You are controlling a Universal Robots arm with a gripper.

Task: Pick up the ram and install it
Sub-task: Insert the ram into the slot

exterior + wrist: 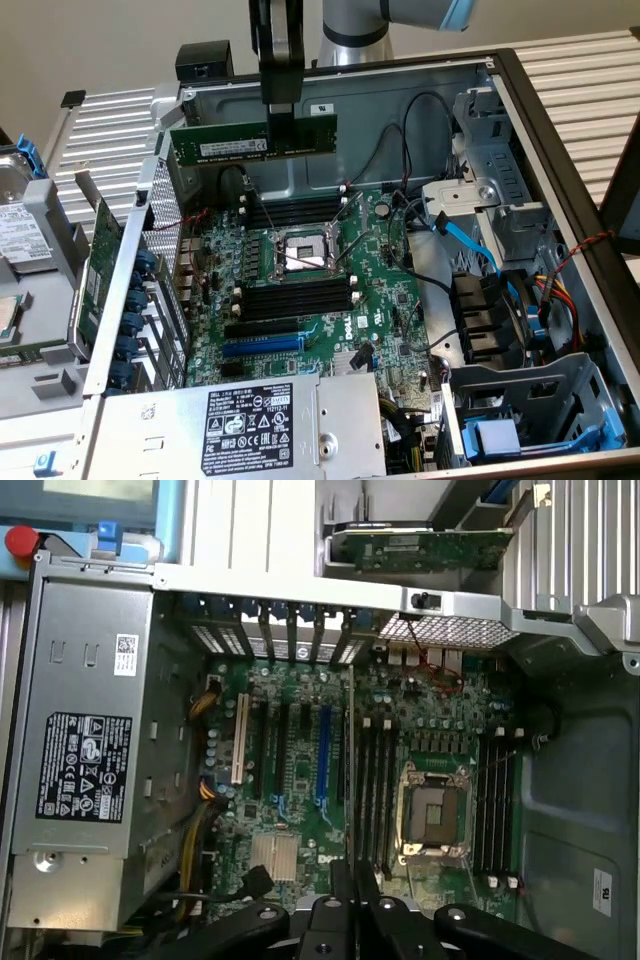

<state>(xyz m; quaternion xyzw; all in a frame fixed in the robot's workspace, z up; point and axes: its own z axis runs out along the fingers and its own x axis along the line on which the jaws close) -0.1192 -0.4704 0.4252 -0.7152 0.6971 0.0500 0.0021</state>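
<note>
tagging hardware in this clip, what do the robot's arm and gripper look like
The arm is a silver-grey round tube, with a light blue cap on a joint. The gripper is black, with a bulky rounded body that narrows to slim flat fingers. In the wrist view, its black linkage bars carry round silver pivot pins.

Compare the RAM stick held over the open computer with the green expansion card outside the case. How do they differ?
The RAM stick is gripped by the hand above the motherboard; the expansion card rests outside the case, at the exterior view's left. The RAM stick is long and thin; the expansion card is broader. The RAM stick hangs level; the expansion card stands tilted. Both are green circuit boards.
</note>
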